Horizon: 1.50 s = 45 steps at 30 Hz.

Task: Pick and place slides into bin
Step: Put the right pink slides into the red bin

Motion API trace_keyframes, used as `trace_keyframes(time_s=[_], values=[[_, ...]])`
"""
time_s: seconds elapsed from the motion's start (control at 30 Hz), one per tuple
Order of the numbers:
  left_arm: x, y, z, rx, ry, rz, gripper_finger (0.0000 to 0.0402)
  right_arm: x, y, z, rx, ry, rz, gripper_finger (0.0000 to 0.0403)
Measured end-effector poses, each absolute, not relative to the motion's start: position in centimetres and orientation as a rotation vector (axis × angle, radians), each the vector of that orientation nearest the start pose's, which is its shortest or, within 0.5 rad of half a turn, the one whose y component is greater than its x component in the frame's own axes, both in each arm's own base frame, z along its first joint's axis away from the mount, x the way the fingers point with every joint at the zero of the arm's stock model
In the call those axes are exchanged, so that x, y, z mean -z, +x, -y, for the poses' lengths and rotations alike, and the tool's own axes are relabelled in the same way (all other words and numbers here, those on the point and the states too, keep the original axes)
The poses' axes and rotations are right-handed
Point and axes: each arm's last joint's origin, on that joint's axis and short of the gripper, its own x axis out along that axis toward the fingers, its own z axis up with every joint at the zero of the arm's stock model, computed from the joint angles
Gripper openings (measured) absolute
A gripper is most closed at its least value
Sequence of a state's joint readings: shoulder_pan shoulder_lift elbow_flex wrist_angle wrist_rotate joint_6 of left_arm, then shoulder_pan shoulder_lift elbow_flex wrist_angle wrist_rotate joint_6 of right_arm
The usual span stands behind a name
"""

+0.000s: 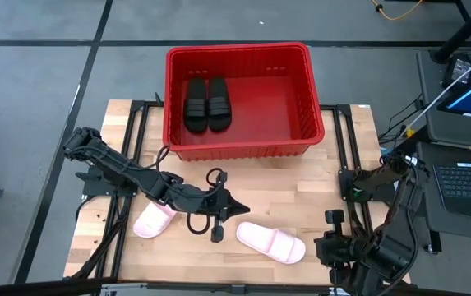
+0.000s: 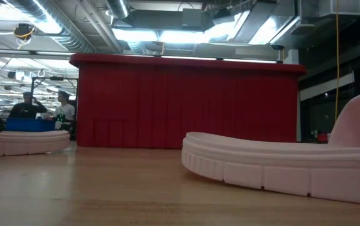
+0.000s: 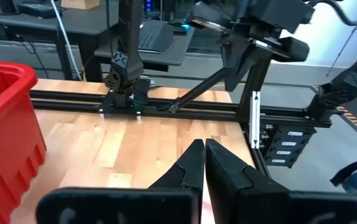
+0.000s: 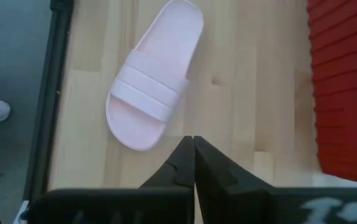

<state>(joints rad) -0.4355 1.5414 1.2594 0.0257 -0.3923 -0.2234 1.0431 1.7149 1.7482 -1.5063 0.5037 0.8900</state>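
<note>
The red bin (image 1: 237,99) stands at the table's far middle, with the black pair of slides (image 1: 207,104) lying side by side on its floor at the left. Two pale pink slides lie sole-down on the table: one (image 1: 154,220) partly under my left arm, the other (image 1: 270,242) near the front edge. My left gripper (image 1: 242,207) is shut and empty, between the two pink slides. My right gripper (image 4: 194,149) is shut and empty at the front right, pointing at the nearer pink slide (image 4: 153,102).
A black metal frame with rails (image 1: 346,164) runs round the wooden table top. A laptop (image 1: 465,177) and cables sit beyond the right edge. Bare wood lies between the bin and the pink slides. In the low view, people (image 2: 29,107) sit far behind the table.
</note>
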Motion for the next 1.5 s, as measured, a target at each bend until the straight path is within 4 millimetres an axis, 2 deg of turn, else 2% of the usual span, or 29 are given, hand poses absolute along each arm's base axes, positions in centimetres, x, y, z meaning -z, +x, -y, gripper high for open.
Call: trace_keyframes(time_s=[0.53, 0.63, 0.73, 0.93, 1.13, 1.27, 1.5], values=[[-33.1, 32.7, 14.3, 0.074, -0.126, -0.255, 0.0049, -33.9, 16.8, -26.0, 0.097, -0.202, -1.093, 0.0006], [-32.7, 33.0, 14.5, 0.057, -0.175, -0.265, 0.0059, -33.9, 16.8, -26.0, 0.093, -0.21, -1.094, 0.0006], [-31.4, 33.7, 15.0, 0.046, -0.216, -0.297, 0.0072, -33.9, 16.9, -25.9, 0.097, -0.208, -1.094, 0.0006], [-27.4, 35.7, 16.1, 0.027, -0.275, -0.396, 0.0102, -33.9, 17.4, -25.6, 0.113, -0.2, -1.097, 0.0006], [-24.9, 37.7, 17.5, 0.164, -0.437, -0.374, 0.013, -33.9, 17.8, -25.3, 0.114, -0.212, -1.1, 0.0006], [-23.2, 38.9, 18.1, 0.228, -0.518, -0.353, 0.0136, -34.0, 17.9, -25.3, 0.126, -0.257, -1.053, 0.0006], [-20.5, 40.8, 18.7, 0.22, -0.633, -0.431, 0.0135, -34.0, 18.0, -25.2, 0.139, -0.268, -1.028, 0.0006]])
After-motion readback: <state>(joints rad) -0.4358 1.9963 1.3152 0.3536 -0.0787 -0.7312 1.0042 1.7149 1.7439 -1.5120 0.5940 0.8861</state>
